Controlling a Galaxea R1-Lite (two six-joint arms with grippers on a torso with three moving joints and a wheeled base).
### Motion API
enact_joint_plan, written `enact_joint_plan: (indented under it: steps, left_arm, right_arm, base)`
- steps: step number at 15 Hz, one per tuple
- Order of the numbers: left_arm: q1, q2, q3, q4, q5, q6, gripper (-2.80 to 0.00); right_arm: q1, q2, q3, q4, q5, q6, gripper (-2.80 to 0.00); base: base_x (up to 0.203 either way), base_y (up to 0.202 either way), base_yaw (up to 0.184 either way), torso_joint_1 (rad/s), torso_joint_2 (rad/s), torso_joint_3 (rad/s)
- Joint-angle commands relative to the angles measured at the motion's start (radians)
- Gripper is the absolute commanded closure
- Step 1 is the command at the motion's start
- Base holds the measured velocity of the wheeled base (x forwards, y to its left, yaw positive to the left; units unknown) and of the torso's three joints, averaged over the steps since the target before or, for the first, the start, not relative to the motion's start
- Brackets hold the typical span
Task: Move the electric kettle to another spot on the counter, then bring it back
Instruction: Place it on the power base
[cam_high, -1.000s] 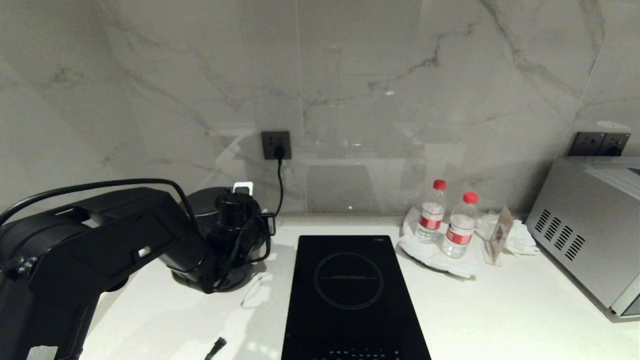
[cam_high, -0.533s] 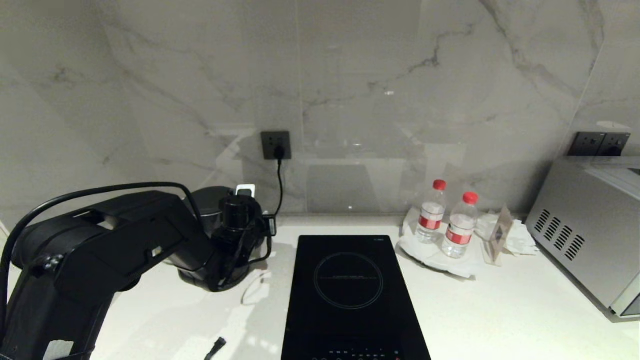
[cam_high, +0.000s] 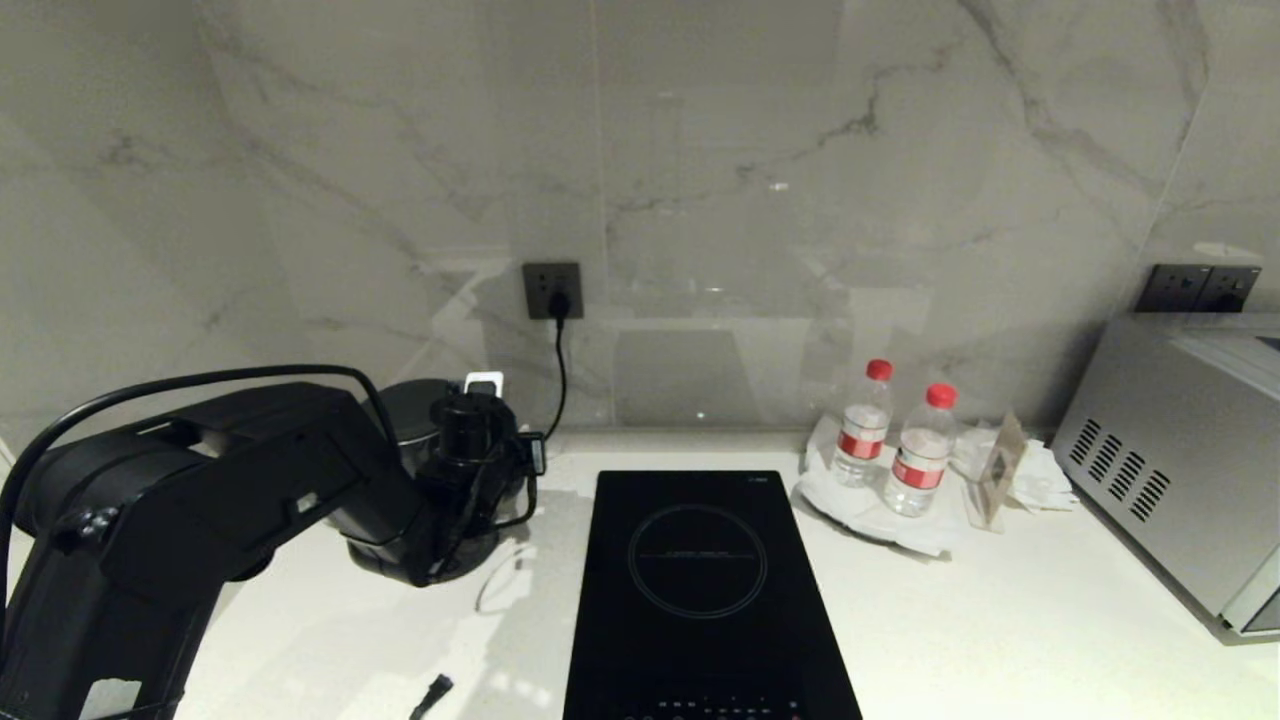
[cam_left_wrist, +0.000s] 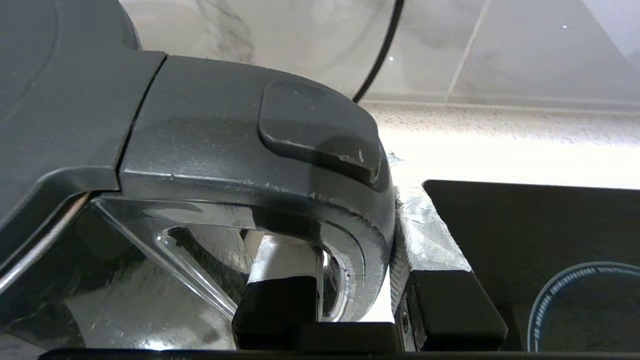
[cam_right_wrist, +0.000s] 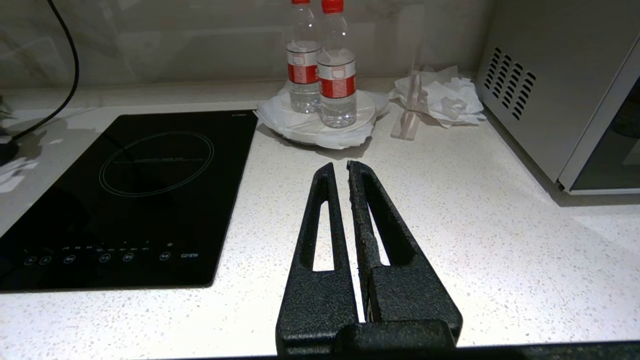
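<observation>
The black electric kettle (cam_high: 412, 418) stands at the back left of the white counter (cam_high: 1000, 620), mostly hidden behind my left arm. My left gripper (cam_high: 503, 478) reaches it from the front and is shut on its loop handle. In the left wrist view the handle (cam_left_wrist: 250, 145) fills the picture, with my left gripper (cam_left_wrist: 357, 240) pinching it, one finger inside the loop and one outside. The kettle's bottom is hidden, so I cannot tell whether it rests on the counter. My right gripper (cam_right_wrist: 341, 167) hangs shut and empty over bare counter (cam_right_wrist: 475, 225).
A black induction hob (cam_high: 700, 580) lies just right of the kettle. A cord runs down from the wall socket (cam_high: 552, 290). Two water bottles (cam_high: 900, 445) stand on white paper at the back right, beside a silver oven (cam_high: 1180, 450). A small black piece (cam_high: 430, 693) lies near the front edge.
My left arm's elbow has risen and shifted slightly. The gripper and kettle drifted a touch right, then back left. The grip on the handle is unchanged.
</observation>
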Motion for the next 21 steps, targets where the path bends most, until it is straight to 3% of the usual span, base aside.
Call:
enact_joint_plan:
  steps: [1, 8, 9, 10, 15, 21]
  left_arm:
    - [0.000, -0.003, 0.013, -0.017, 0.003, -0.001, 0.00]
    - [-0.006, -0.005, 0.018, -0.016, 0.003, 0.007, 0.00]
    - [-0.008, -0.006, 0.021, -0.017, 0.003, 0.008, -0.46]
    - [-0.009, -0.008, 0.021, -0.019, 0.003, 0.007, -2.80]
    - [-0.011, -0.024, 0.035, -0.020, 0.003, 0.006, -2.80]
    - [-0.011, -0.040, 0.211, -0.151, 0.000, 0.005, -2.80]
  right_arm:
    - [0.000, 0.000, 0.000, 0.000, 0.001, 0.000, 0.00]
    - [0.000, 0.000, 0.000, 0.000, 0.000, 0.000, 0.00]
    - [0.000, 0.000, 0.000, 0.000, 0.000, 0.000, 0.00]
    - [0.000, 0.000, 0.000, 0.000, 0.000, 0.000, 0.00]
    - [0.000, 0.000, 0.000, 0.000, 0.000, 0.000, 0.00]
    - [0.000, 0.000, 0.000, 0.000, 0.000, 0.000, 0.00]
  base:
    - [0.000, 0.000, 0.000, 0.000, 0.00, 0.000]
    - [0.000, 0.000, 0.000, 0.000, 0.00, 0.000]
    - [0.000, 0.000, 0.000, 0.000, 0.00, 0.000]
    - [0.000, 0.000, 0.000, 0.000, 0.00, 0.000]
    - [0.000, 0.000, 0.000, 0.000, 0.00, 0.000]
    - [0.000, 0.000, 0.000, 0.000, 0.00, 0.000]
